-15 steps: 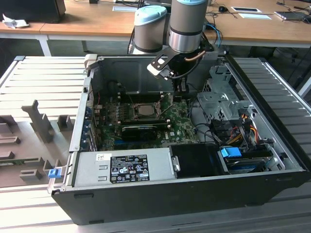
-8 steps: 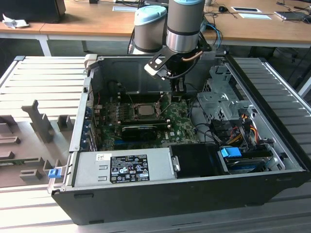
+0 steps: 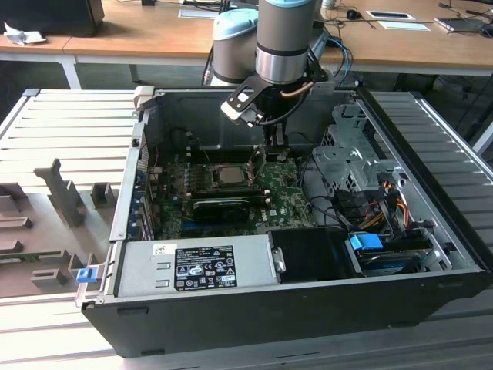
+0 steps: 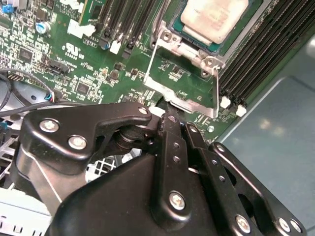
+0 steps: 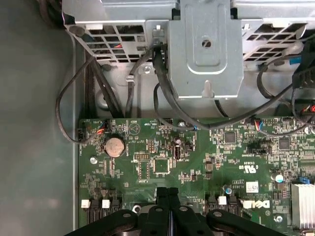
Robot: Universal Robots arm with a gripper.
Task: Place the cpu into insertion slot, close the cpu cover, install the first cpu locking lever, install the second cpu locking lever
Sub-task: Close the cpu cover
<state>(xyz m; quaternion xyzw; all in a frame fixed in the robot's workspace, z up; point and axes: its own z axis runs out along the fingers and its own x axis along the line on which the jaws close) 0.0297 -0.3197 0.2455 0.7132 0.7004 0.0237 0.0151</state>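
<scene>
Surface point(image 3: 69, 116): grey ribbed metal slats. Open computer case point(image 3: 231, 312) lies flat on it, open side up. Grey fixture blocks point(image 3: 65, 193) stand on it at the exterior view's left, beside the case.

exterior view high over case point(image 3: 254, 308), both wrist views close above motherboard point(image 5: 123, 167)

In the second wrist view the picture's edge cuts off part of the cpu point(image 4: 211, 17). The gripper point(image 4: 171, 118) hides one edge of the cpu cover point(image 4: 179, 97), so I cannot tell if they touch. In the exterior view the cover seems small, but I can make it out.
</scene>
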